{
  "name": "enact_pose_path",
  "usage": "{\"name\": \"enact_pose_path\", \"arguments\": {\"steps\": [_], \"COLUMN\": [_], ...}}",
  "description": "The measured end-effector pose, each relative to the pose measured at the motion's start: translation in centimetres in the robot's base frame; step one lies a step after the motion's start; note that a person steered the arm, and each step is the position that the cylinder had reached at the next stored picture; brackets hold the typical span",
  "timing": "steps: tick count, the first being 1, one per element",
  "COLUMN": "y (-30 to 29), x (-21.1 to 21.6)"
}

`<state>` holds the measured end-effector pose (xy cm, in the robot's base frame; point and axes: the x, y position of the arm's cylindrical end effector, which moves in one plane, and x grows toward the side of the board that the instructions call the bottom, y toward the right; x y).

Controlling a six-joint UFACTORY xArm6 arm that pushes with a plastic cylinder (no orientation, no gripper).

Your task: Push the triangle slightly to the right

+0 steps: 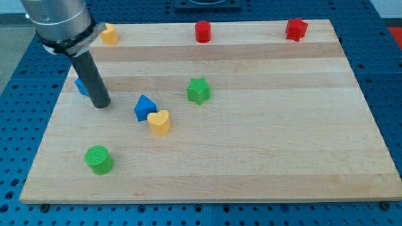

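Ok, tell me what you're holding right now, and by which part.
Nothing is held. My tip only pushes; it stands on the board to the view's left of the blue triangle, apart from it.

Two blue blocks (145, 107) (80, 86), two yellow (159, 122) (109, 34), two green (198, 90) (99, 159), two red (202, 31) (296, 29).

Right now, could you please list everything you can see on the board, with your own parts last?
Blue triangle: one, left of centre, touching the yellow heart.
Yellow heart: one, below-right of the triangle.
Green star: one, centre.
Green cylinder: one, bottom left.
Red cylinder: one, top centre.
Red star: one, top right.
Yellow block: one, top left.
Blue block: one, left, partly hidden behind my rod.
Wooden board: one.
My tip: left of the triangle, apart from it.
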<state>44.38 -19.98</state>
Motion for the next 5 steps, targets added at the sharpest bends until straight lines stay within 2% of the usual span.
{"name": "enact_pose_path", "arguments": {"steps": [4, 5], "y": [18.1, 22.3], "x": [2.1, 4.0]}}
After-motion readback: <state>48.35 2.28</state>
